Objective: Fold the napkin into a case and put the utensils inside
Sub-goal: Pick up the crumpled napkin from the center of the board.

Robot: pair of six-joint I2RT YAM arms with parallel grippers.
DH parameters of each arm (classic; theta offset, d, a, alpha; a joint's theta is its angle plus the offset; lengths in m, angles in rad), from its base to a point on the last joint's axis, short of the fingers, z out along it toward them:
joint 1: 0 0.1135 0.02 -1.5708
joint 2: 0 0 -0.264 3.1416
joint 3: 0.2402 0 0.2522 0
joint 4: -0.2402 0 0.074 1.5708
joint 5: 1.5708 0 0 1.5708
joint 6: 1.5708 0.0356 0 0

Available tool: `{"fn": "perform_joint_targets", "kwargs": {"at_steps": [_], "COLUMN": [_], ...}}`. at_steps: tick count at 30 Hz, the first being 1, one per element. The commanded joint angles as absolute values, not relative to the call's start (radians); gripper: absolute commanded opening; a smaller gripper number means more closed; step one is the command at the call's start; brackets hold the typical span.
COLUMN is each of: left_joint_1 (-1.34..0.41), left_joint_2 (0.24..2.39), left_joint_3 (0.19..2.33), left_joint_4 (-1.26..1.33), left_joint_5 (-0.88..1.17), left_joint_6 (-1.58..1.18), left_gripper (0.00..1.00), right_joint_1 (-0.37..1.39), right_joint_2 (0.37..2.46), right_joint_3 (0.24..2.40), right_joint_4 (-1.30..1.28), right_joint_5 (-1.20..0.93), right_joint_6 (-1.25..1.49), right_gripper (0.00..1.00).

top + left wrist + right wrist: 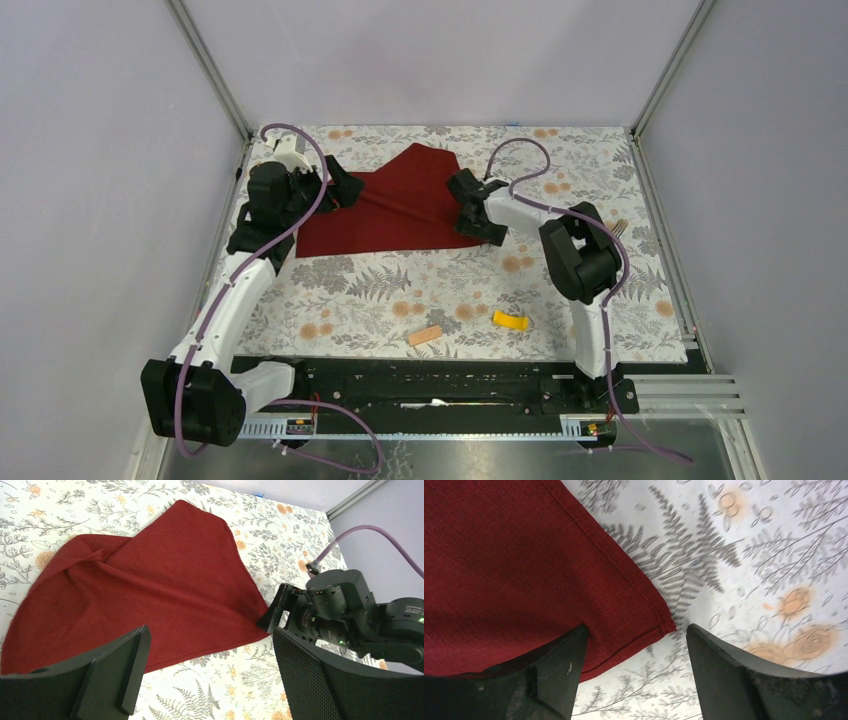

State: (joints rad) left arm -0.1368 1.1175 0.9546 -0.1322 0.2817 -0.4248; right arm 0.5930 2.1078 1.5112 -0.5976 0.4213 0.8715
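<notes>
The dark red napkin (390,210) lies spread and partly folded over at the back of the table, with a crease near its left end (95,560). My left gripper (345,188) hovers open over the napkin's left end; in the left wrist view its jaws (210,645) stand wide apart above the napkin's near edge, with nothing between them. My right gripper (480,232) is low at the napkin's near right corner (664,625). It is open (636,635), its left finger (559,665) over the cloth and the corner lying between the jaws. The tines of a utensil show just right of my right arm's elbow.
A tan block (425,335) and a yellow block (511,321) lie near the front of the floral table cover (400,290). Grey walls and metal frame posts (215,75) close in the back and sides. The right arm's elbow (580,255) stands over the right middle.
</notes>
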Motion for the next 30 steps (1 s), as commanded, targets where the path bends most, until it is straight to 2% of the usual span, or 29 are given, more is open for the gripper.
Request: {"fn": "perform_joint_targets", "kwargs": {"at_steps": [1,7,11,16,21,25,28,30], "left_joint_1": [-0.137,-0.137,-0.136,-0.136,-0.165,-0.241,-0.251,-0.249], "left_joint_2": [1.128,1.140,1.142,1.159,1.244,1.388,1.332,1.200], "left_joint_3": [0.959,0.969,0.974,0.978,1.000,1.121,0.982,0.842], "left_joint_4": [-0.100,-0.124,-0.137,-0.143,-0.186,-0.533,-0.634,-0.630], "left_joint_5": [0.248,0.205,0.186,0.202,0.205,-0.021,-0.121,-0.206], "left_joint_6": [-0.396,-0.371,-0.359,-0.369,-0.420,-0.527,-0.692,-0.821], "left_gripper": [0.98,0.98,0.98,0.98,0.99,0.99,0.99,0.99], "right_joint_1": [0.522,0.513,0.511,0.514,0.519,0.521,0.520,0.520], "right_joint_2": [2.168,2.248,2.245,2.149,1.955,1.828,1.809,1.806], "right_joint_3": [1.435,1.473,1.472,1.451,1.300,1.204,1.204,1.208], "right_joint_4": [-0.615,-0.638,-0.613,-0.623,-0.518,-0.433,-0.435,-0.437], "right_joint_5": [0.353,0.292,0.276,0.281,0.208,0.185,0.172,0.146], "right_joint_6": [0.731,0.693,0.665,0.641,0.637,0.634,0.633,0.631], "right_gripper": [0.77,0.51,0.21,0.00,0.00,0.00,0.00,0.00]}}
